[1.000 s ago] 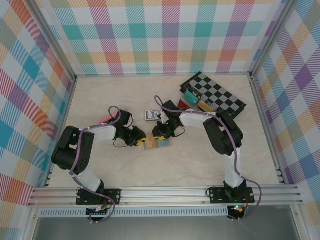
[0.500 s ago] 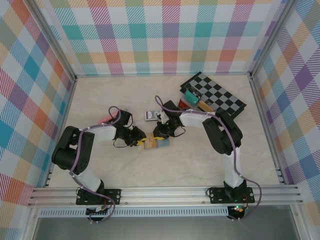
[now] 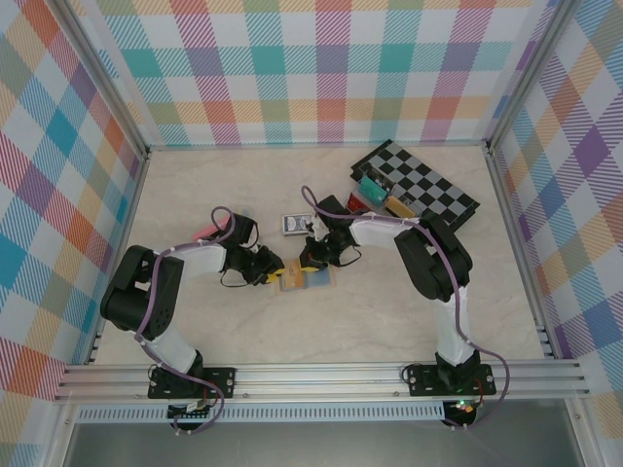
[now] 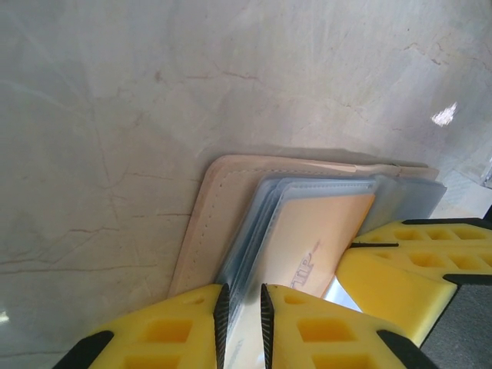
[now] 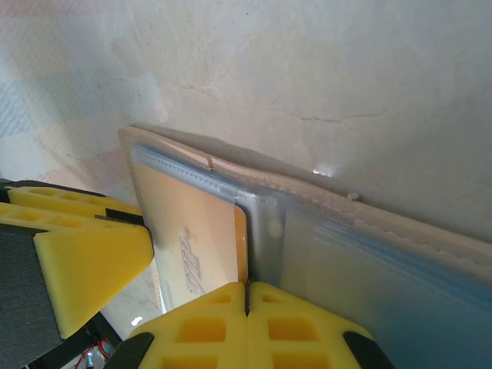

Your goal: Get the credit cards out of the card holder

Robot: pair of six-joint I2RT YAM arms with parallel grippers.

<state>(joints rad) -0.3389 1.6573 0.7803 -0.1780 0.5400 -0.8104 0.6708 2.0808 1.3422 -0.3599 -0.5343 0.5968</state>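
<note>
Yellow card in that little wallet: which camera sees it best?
Left wrist: the yellow card lies broad inside a clear sleeve, printing visible. Right wrist shows it too, partly behind the right claw. Top view: too small to tell.

Pale marble-look table (image 3: 389, 311). Back right: black & white chequered board (image 3: 433, 190) w/ clear plastic rack of coloured cards (image 3: 375, 190) on its left end. Dark blue patterned card pack (image 3: 295, 225) mid-table. Small pink item (image 3: 204, 232) at left.

Left hand (image 3: 274, 272), right hand (image 3: 310, 261) flank card holder (image 3: 313, 280), pack (image 3: 295, 225) behind, bare table (image 3: 350, 326) nearside
</note>
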